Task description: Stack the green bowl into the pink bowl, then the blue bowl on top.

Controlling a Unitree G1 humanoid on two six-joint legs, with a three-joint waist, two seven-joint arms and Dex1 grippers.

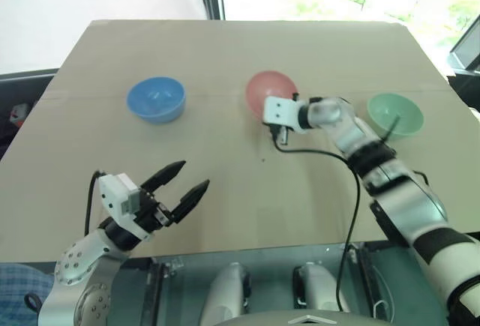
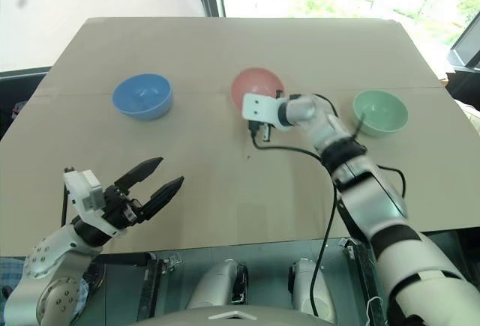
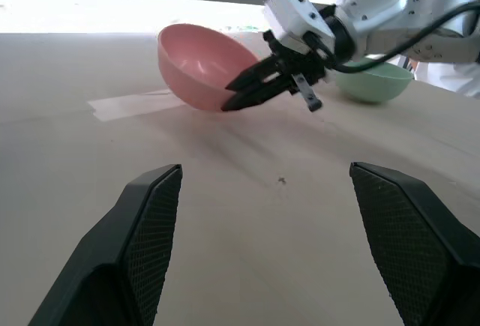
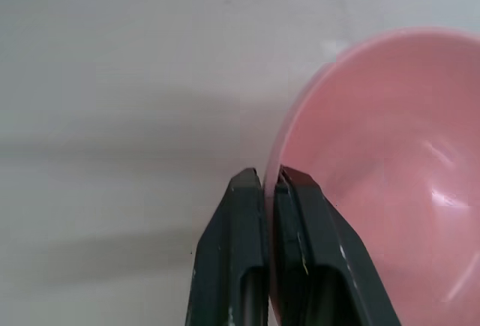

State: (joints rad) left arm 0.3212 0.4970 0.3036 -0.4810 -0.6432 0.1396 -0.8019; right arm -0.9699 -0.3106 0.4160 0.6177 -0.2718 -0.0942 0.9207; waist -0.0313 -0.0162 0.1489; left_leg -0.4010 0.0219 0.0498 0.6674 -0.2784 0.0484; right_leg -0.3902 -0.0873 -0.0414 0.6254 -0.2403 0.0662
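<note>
From my remote seat, head view: brown table (image 1: pixel 225 206) with three bowls in a row across its far half. Blue bowl (image 1: pixel 156 99) sits at about 10 o'clock from table centre, upright and alone. Pink bowl (image 1: pixel 270 92) is at roughly 12 to 1 o'clock, tilted, its opening turned toward me and slightly to the right. Green bowl (image 1: pixel 395 113) stands upright at about 2 o'clock, well apart from the pink one.

Right gripper (image 4: pixel 271 180) is reached out to the pink bowl's near rim. In the right wrist view I see its two black fingers (image 4: pixel 240 221) pressed together with the thin pink rim pinched between them, one finger outside the wall and one inside. The left wrist view shows the same grip from the side: the bowl is tipped up on its edge, its far side lifted, and the green bowl is behind the right arm.

Left gripper (image 1: pixel 183 186) hangs over the near-left part of the table at about 7 o'clock, fingers spread wide, holding nothing, pointing toward the pink bowl. A black cable (image 1: pixel 352 198) loops from the right wrist back along the arm.
</note>
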